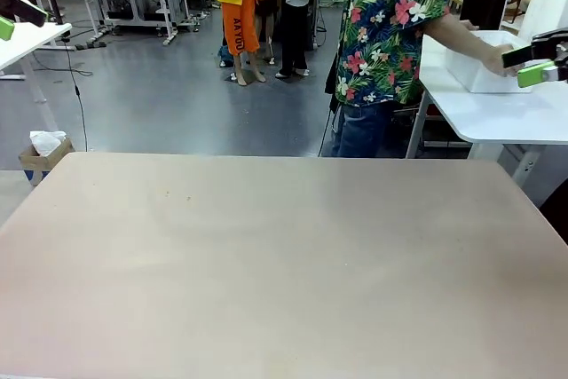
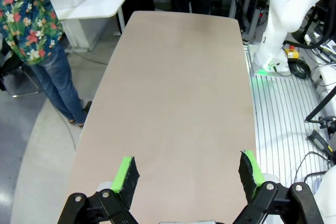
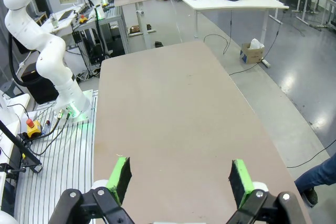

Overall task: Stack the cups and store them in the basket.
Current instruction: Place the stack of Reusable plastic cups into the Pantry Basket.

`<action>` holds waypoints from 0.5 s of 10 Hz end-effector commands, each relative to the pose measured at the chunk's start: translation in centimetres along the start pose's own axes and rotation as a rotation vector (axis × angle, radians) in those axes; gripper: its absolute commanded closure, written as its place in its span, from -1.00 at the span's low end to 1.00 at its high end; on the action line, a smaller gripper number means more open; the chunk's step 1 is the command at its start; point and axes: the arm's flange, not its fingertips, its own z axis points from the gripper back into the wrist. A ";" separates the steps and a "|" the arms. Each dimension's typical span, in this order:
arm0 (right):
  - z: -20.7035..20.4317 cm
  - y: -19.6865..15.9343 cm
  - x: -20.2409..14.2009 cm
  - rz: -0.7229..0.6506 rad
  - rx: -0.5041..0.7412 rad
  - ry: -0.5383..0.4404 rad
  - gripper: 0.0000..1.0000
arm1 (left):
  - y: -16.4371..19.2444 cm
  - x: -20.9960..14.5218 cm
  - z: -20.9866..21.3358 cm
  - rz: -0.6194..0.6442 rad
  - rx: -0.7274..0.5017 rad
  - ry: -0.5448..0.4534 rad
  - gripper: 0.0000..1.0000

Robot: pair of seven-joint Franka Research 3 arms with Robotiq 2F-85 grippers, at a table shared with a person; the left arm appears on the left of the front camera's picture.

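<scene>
Nothing of the task has been started, as far as can be judged here. The beige table (image 1: 284, 264) carries no cups and no basket on its surface. The left gripper (image 2: 189, 174) hangs above the near end of the table with its green pads spread wide and nothing between them; the right gripper (image 3: 178, 182) hangs likewise over its own end, fingers well apart and released, grasping nothing. A person in a floral shirt (image 1: 390, 24) stands beyond the far edge, turned toward a white side table (image 1: 497, 113), with a hand (image 1: 495, 58) resting on a white rectangular container (image 1: 484, 64) there. That container is probably the basket, though its contents cannot be made out from here, and no cups can be identified in it or near it. On this evidence, all steps remain: bringing cups and basket to the work surface, nesting the cups together, and placing the stack inside.
</scene>
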 end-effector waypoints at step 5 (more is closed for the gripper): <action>0.0 0.0 0.5 0.000 0.001 -0.028 -1.00 | -0.1 0.4 0.1 0.008 0.002 0.002 -1.00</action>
